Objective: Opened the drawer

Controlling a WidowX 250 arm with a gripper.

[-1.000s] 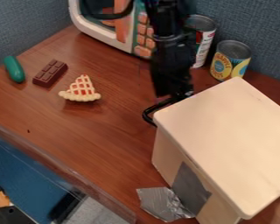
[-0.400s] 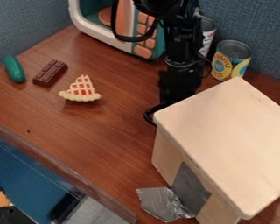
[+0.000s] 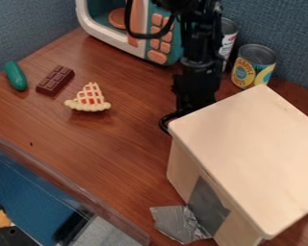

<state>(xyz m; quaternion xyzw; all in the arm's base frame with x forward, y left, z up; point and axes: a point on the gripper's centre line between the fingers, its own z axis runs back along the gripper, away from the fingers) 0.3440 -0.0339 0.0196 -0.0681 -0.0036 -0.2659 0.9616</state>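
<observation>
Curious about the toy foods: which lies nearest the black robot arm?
The triangular, cream-and-red lattice pie slice; the brown segmented chocolate bar and green oblong toy lie farther away.

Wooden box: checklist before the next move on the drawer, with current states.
1. Gripper next to the upper-left edge of the wooden box: ok
2. Drawer open: cannot tell
3. Gripper engaged with drawer: cannot tell
4. Pie slice and chocolate bar apart from the box: ok
5. Yellow-labelled can upright: ok
6. Silver tape clear of the box: not ok, meets its lower-left side
</observation>
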